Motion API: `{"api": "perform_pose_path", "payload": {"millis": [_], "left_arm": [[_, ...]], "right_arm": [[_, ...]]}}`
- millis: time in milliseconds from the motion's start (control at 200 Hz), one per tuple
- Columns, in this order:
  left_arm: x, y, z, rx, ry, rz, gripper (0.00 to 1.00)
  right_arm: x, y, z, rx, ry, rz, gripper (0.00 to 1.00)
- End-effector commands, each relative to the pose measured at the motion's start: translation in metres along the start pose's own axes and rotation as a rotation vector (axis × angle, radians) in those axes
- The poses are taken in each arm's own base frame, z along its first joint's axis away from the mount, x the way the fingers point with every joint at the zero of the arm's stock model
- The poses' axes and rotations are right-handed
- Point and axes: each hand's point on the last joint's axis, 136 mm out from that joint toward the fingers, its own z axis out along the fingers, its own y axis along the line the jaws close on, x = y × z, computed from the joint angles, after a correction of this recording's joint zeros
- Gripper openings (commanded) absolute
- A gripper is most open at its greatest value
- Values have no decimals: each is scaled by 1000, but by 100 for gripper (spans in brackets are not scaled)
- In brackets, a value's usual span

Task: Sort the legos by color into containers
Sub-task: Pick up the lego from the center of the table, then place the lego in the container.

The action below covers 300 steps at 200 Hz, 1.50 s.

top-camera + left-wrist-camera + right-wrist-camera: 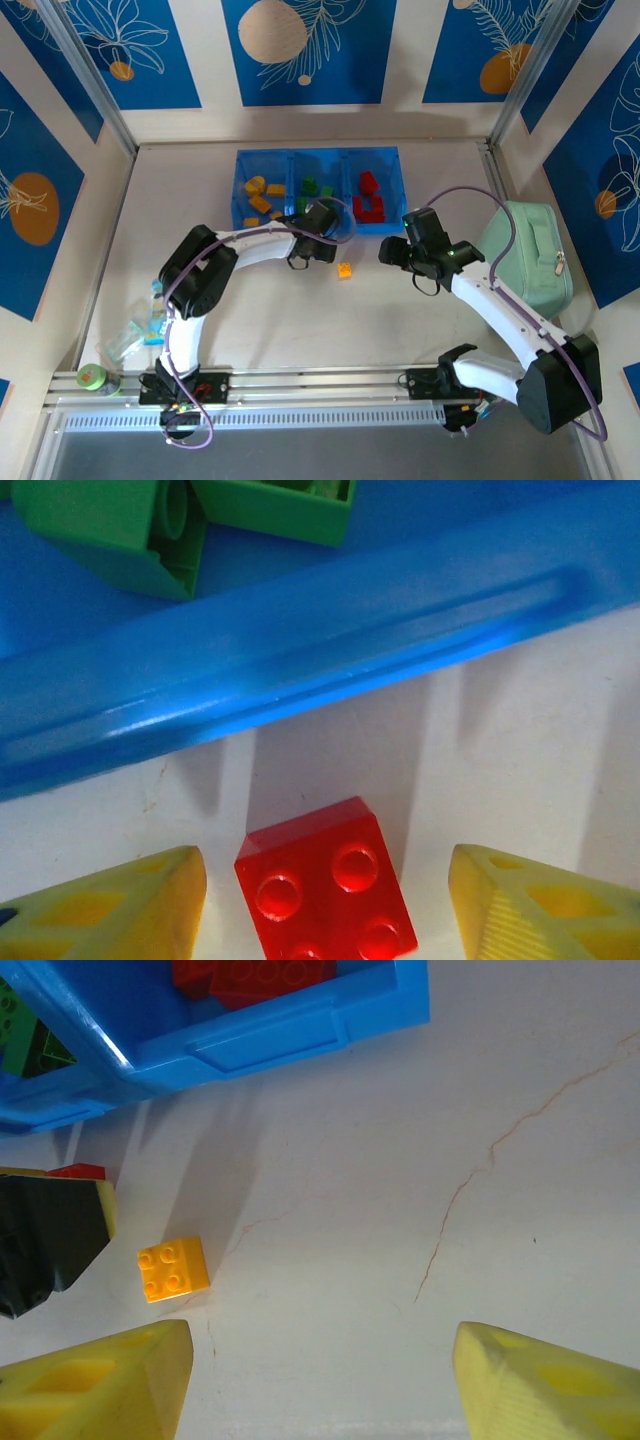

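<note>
Red brick (325, 890), one of the legos: judged light, rigid and glossy-slick, best pinched across its flat opposite sides; lies studs-up on the table (560, 730) just outside the near wall of the containers (300, 650), untouched between the parted jaws of the left gripper (325, 880); right gripper (320, 1360) likewise agape, empty.

Overhead wide, wrists close — both facing tray (300, 670)

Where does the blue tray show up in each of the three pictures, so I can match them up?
Top external: the blue tray lies in the upper middle of the picture.
Left wrist: its near wall slants across the upper half.
Right wrist: its corner sits at the top left.
Shared landmark: the green legos inside the tray.
</note>
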Motion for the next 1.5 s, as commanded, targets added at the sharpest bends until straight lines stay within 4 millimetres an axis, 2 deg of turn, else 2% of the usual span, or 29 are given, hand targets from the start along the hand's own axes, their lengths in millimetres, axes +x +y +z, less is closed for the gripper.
{"api": "perform_pose_path", "payload": {"millis": [0,185,295,420,615,770,1031,1176,1391,1416,1496], "left_arm": [[-3,6,8,-36,19,-8,59],[0,3,9,-27,30,-5,32],[0,-3,1,-12,19,7,25],[-11,-18,-21,46,-42,29,24],[-50,-44,-68,168,-192,74,23],[-78,-64,-87,228,-240,117,24],[-121,-96,-103,313,-319,178,25],[-142,-110,-96,311,-312,213,25],[-177,-114,-85,289,-319,201,28],[-181,-113,-84,286,-320,199,35],[-191,-110,-88,277,-328,199,66]], "right_arm": [[-2,-2,-4,7,-13,15,70],[-1,-7,-4,11,-18,25,70],[-1,-9,-4,12,-23,32,70],[-3,-14,-6,23,-35,45,69],[-5,-32,-8,71,-44,91,69],[-2,-38,-9,77,-42,105,69],[-1,-39,-13,52,-57,111,69],[-2,-38,-16,42,-61,109,69],[-2,-38,-20,35,-67,108,69],[-2,-38,-20,34,-68,108,69],[0,-38,-21,31,-63,105,69]]}}
